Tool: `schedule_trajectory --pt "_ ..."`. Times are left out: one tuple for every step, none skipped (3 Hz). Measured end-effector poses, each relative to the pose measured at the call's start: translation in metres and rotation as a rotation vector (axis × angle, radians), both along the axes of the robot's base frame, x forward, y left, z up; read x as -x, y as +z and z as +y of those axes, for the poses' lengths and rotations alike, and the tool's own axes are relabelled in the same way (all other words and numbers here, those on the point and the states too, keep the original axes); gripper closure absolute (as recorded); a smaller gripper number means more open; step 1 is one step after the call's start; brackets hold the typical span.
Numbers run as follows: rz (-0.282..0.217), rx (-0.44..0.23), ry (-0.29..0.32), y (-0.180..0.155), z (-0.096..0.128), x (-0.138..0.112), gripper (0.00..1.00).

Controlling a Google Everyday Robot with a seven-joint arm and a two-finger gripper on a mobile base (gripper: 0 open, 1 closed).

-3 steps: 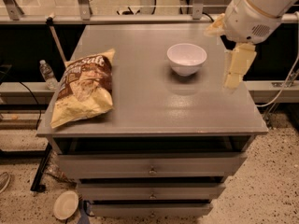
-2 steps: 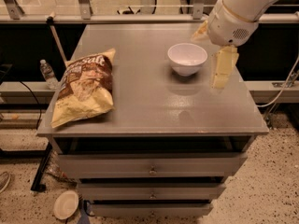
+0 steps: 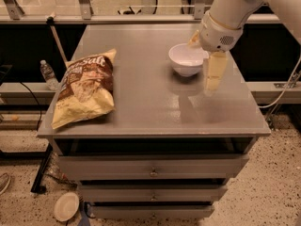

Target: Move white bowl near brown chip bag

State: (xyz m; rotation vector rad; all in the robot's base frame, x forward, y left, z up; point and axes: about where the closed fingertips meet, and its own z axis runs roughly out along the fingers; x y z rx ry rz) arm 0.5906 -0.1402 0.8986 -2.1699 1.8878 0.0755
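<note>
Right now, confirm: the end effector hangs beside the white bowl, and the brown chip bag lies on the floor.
Not the floor: the camera view shows the brown chip bag on the cabinet top. The end effector hangs beside the white bowl.

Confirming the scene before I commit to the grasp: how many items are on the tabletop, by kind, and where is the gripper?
White bowl: 1
Brown chip bag: 1
Total: 2
Gripper: hovering at the bowl's right side.

Gripper (image 3: 203, 66) right of centre, jaws apart
</note>
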Motion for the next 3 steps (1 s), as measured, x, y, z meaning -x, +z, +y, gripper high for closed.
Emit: schedule_trajectory --pt "0.013 0.002 0.008 -0.012 0.007 -0.008 0.00" --pt "0.047 -0.006 0.018 -0.030 0.019 -0.009 0.00" --pt "0.081 -0.013 0.036 -0.045 0.029 -0.010 0.02"
